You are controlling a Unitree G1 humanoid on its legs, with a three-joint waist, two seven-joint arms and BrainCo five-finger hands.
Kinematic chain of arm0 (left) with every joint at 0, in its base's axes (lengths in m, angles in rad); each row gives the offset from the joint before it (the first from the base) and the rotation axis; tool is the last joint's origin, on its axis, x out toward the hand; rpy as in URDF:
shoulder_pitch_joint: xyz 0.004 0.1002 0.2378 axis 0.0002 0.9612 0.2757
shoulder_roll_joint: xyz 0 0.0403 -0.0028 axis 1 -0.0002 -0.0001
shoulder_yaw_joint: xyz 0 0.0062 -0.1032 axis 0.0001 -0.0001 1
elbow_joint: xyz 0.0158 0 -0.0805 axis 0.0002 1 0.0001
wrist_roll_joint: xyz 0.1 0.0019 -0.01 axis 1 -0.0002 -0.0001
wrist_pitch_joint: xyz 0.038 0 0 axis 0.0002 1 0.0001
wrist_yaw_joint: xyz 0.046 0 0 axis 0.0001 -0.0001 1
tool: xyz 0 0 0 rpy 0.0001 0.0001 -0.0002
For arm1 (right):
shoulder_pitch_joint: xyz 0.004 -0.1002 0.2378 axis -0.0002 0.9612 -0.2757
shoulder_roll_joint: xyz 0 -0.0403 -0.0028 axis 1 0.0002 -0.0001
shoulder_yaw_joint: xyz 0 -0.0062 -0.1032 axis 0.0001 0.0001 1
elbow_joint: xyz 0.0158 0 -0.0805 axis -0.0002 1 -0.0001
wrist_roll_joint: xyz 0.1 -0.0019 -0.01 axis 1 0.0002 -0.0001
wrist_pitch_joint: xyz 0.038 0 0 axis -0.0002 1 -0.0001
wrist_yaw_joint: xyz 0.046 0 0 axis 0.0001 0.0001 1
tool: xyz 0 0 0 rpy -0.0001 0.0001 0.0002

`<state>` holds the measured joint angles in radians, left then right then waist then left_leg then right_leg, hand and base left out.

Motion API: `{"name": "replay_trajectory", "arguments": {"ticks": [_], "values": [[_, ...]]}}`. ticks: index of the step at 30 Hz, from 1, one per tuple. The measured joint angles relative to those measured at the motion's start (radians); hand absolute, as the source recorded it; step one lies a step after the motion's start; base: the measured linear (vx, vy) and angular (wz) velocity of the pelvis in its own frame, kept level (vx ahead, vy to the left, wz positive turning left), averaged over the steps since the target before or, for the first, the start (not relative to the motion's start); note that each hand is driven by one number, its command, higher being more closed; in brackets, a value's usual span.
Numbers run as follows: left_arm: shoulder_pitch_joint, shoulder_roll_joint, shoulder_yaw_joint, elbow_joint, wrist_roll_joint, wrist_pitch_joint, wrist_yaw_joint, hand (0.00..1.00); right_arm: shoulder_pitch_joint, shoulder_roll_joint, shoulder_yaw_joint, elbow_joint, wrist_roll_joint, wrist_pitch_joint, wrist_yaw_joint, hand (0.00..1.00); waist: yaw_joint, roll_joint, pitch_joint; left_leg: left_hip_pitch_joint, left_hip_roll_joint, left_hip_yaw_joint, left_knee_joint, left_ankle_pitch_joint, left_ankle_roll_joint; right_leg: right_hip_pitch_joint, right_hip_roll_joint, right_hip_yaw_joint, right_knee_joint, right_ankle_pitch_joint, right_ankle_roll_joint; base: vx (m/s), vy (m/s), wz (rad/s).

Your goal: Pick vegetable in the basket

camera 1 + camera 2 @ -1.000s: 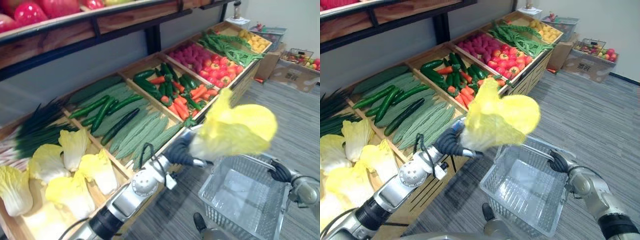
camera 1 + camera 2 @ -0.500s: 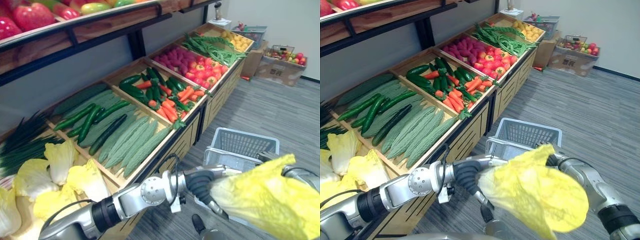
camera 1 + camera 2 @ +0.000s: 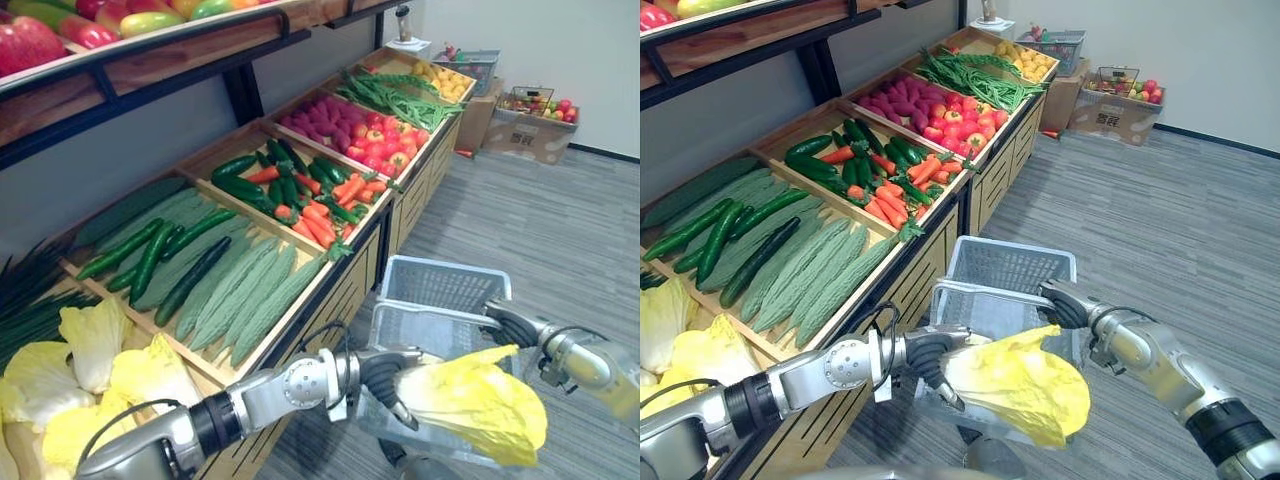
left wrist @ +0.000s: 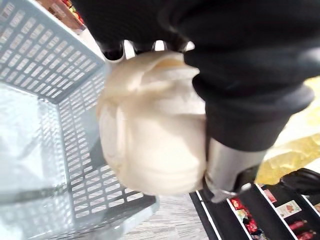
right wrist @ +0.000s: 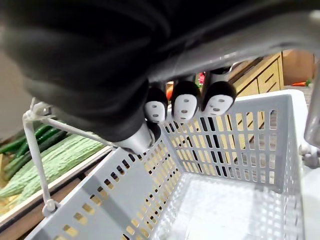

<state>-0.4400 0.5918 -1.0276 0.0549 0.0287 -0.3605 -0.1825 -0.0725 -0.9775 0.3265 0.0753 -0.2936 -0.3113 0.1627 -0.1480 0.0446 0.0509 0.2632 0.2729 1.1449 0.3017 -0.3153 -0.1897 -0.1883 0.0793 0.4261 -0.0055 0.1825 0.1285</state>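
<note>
We find the napa cabbage (image 3: 1018, 388) clasped by its pale base in the left hand (image 3: 924, 358), leaves hanging beyond the fingers above the grey basket (image 3: 1012, 266). The right hand (image 3: 1064, 306) is curled round the basket handle (image 5: 260, 37). Placing step, we judge; next, lower the cabbage inside and release. Grey carpet floor (image 3: 1170, 220) below; wooden produce stand (image 3: 990, 185) alongside.

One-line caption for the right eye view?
Left hand holds a yellow cabbage at the rim of the basket held by the right hand.
</note>
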Motion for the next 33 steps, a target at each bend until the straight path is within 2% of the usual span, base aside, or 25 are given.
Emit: {"name": "replay_trajectory", "arguments": {"ticks": [7,14,15,23,29,33], "values": [[-0.009,-0.089,0.022,0.2,0.156,0.001,0.001,1.0,-0.039,0.0,0.032,-0.106,0.039,-0.002,0.029,1.0,-0.019,-0.003,0.0,0.004,0.0,0.033,0.001,-0.003,-0.005,-0.017,0.016,0.028,0.008,0.0,0.0,0.01,0.014,-0.13],[-0.019,-0.197,0.127,0.375,0.274,0.016,0.037,1.0,-0.041,0.001,0.038,-0.159,0.08,-0.003,0.069,1.0,-0.02,-0.009,0.002,0.01,-0.001,0.052,-0.001,-0.003,-0.005,-0.02,0.026,0.045,0.009,0.001,0.001,0.0,0.01,-0.08],[-0.024,-0.214,0.137,0.402,0.295,0.021,0.051,0.0,-0.041,0.001,0.038,-0.164,0.09,0.001,0.077,1.0,-0.02,-0.012,0.001,0.01,-0.002,0.054,-0.001,-0.003,-0.005,-0.022,0.026,0.047,0.009,0.001,0.001,0.0,0.011,-0.04],[-0.045,-0.301,0.252,0.543,0.421,0.052,0.123,0.0,-0.043,-0.018,0.038,-0.228,0.136,0.005,0.123,1.0,-0.031,-0.022,0.002,0.005,-0.009,0.075,-0.003,-0.003,-0.005,-0.036,0.03,0.067,0.009,0.007,0.002,0.0,0.016,-0.07],[-0.064,-0.319,0.268,0.579,0.427,0.059,0.138,0.0,-0.042,-0.03,0.038,-0.231,0.158,0.006,0.133,1.0,-0.03,-0.029,0.007,0.002,-0.008,0.068,-0.004,-0.002,-0.005,-0.035,0.024,0.059,0.004,0.007,0.002,0.0,0.003,0.04],[-0.064,-0.333,0.273,0.579,0.426,0.059,0.137,0.0,-0.014,-0.021,0.025,-0.218,0.182,0.008,0.142,1.0,-0.032,-0.043,0.016,-0.018,-0.001,0.024,-0.001,0.0,-0.001,-0.033,0.006,0.019,-0.005,0.007,0.002,0.0,-0.011,0.26]]}}
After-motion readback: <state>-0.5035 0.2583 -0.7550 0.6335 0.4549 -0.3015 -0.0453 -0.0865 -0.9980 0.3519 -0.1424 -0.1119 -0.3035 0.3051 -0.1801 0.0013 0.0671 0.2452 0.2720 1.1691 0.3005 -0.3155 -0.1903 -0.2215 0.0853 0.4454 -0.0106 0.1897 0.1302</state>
